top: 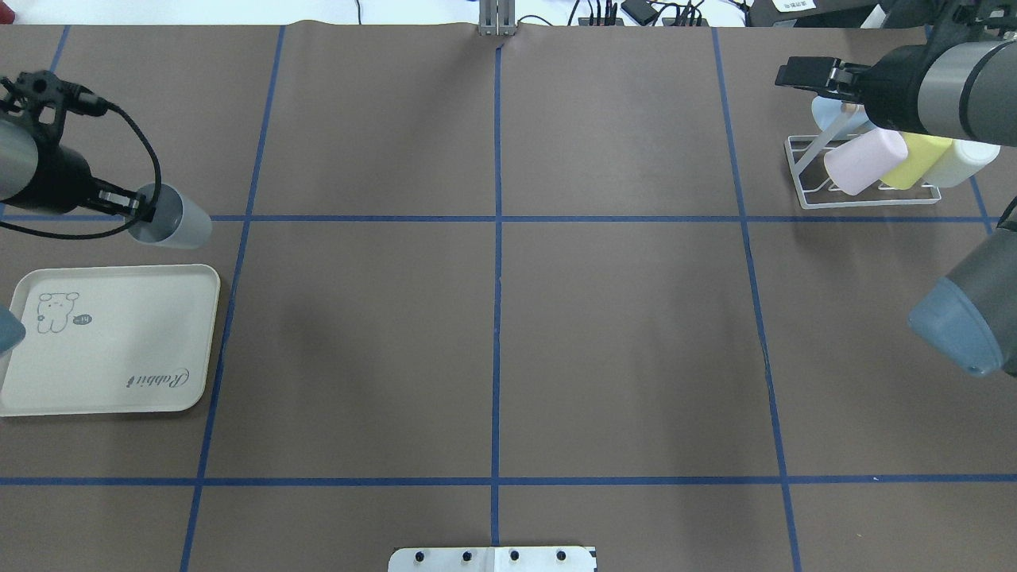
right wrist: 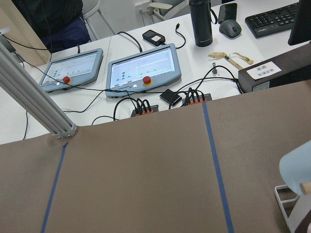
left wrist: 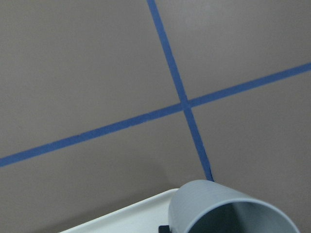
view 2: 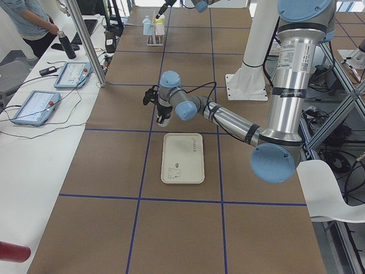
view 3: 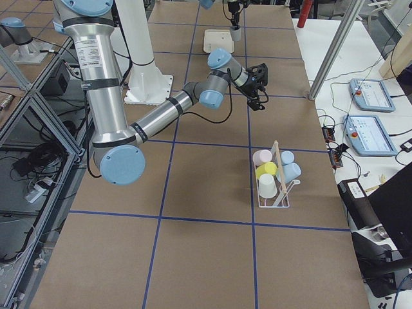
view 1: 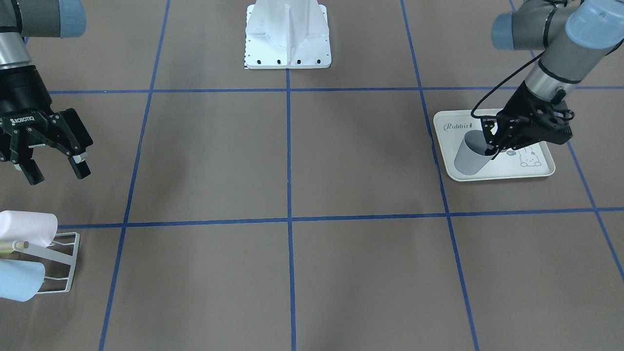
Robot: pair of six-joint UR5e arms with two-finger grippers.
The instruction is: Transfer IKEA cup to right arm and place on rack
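left end effector (view 1: 491,147) pinches grey cup (view 1: 468,158) by its rim near "rabbit" tray (view 1: 531,171) — right end effector (view 1: 57,174) (marked robotiq) spread.

Tabletop: matt brown sheet covering (top: 620,334), flat and evenly lit, with only faint, soft shadows.
Markings: blue tape lines (top: 497,318) that cross to form a grid of large squares.
Side bench: long white desk (view 2: 23,165) along the table edge opposite the robot.
On the bench: two grey-framed touchscreen panels (right wrist: 144,71), each cabled and with a red button; a tall black bottle (right wrist: 200,22); a black keyboard (right wrist: 272,17); a dark mouse (right wrist: 230,27).
Post: silver aluminium profile (view 2: 85,43) standing where the bench meets the table.
Seating: white moulded chair (view 2: 333,194) on the robot's side of the table.
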